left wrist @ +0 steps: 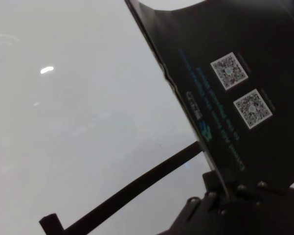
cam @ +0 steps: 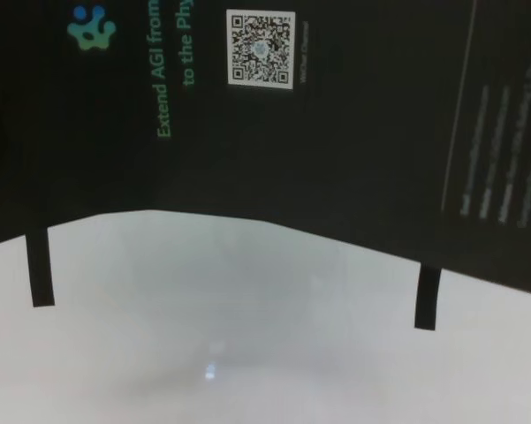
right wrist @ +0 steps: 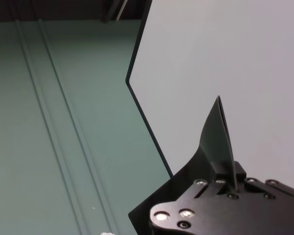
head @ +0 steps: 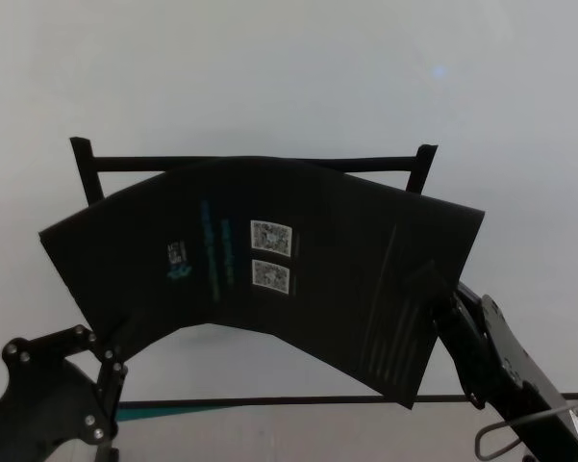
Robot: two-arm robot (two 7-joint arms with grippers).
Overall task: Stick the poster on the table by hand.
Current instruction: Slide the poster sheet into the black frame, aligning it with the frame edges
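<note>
Beneath me spreads the table (head: 269, 77), glossy white, framed by narrow black tape strips (head: 260, 162); past its edge lies teal flooring (right wrist: 49, 122). Above it I hold the poster (head: 317, 279), a thin black sheet bowed upward, my left gripper (head: 111, 361) and right gripper (head: 442, 294) each pinched on a side edge.

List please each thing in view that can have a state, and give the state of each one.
Large thin black poster sheet with teal text: lifted off the table, bowed upward in the middle, held at both ends.
Left claw: shut on the poster's left end.
Right claw: shut on the poster's right end.
Glossy white table: bare under the poster, nothing stuck down yet.
Narrow black tape strips: flat on the table, forming a frame.
</note>
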